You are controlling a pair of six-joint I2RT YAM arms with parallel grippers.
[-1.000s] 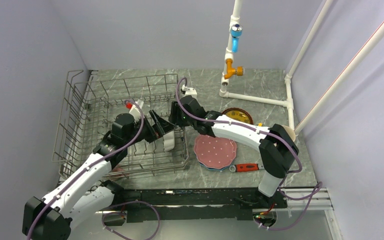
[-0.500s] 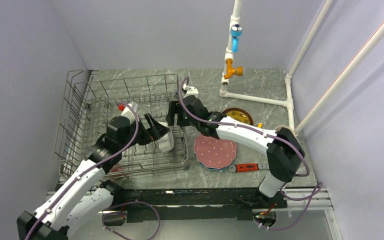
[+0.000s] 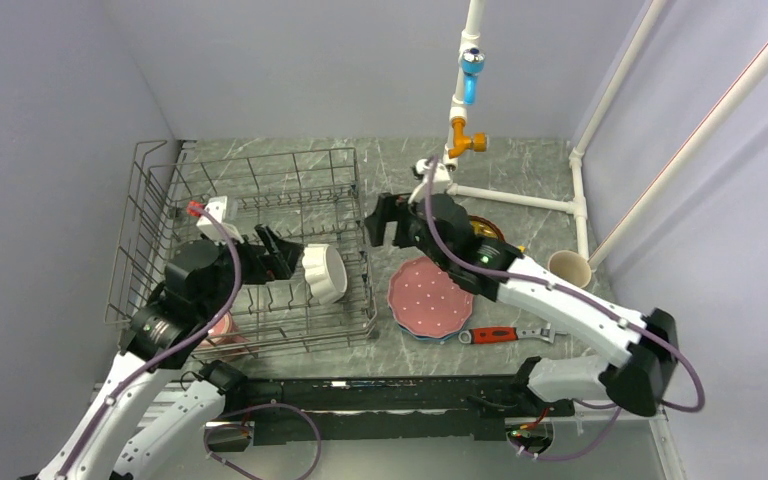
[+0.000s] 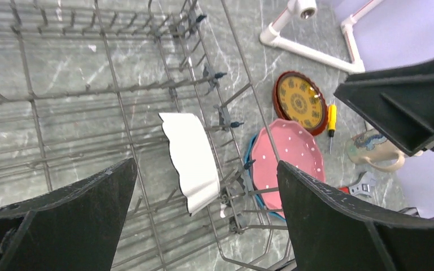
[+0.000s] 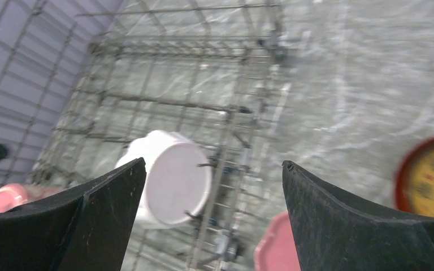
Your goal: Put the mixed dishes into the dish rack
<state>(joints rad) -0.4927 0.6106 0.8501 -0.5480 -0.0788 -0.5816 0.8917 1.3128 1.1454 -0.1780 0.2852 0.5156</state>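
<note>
**A:** Where does everything sit?

**B:** The white bowl (image 3: 323, 272) stands on edge among the tines inside the rack (image 3: 150, 230), close to its right wall. The pink mug (image 3: 222, 330) is in the rack's near left corner. The left jaws hang over the rack's middle and the right jaws hang just outside its right wall. Both pairs are spread wide and hold nothing

**A:** Which dish would you take?

**B:** Probably the pink plate (image 3: 430, 297). It lies flat on the blue plate (image 3: 422, 338), on the bench (image 3: 400, 160) just right of the rack. I'd come in low at the edge nearest the rack and slip one finger under the scalloped rim. Lift slowly so the blue plate isn't dragged along, and keep off the wrench (image 3: 495, 334) lying close by. Then I'd tip the plate upright and lower it into a free row of tines, clear of the bowl

**A:** Does one camera hide anything?

**B:** From above, the right arm covers part of the brown plate (image 4: 298, 101), which lies farther right of the rack. The left wrist view shows it whole, with a screwdriver (image 4: 331, 116) beside it. The right wrist view is blurred, but it alone shows the bowl from the rack's right side
</note>
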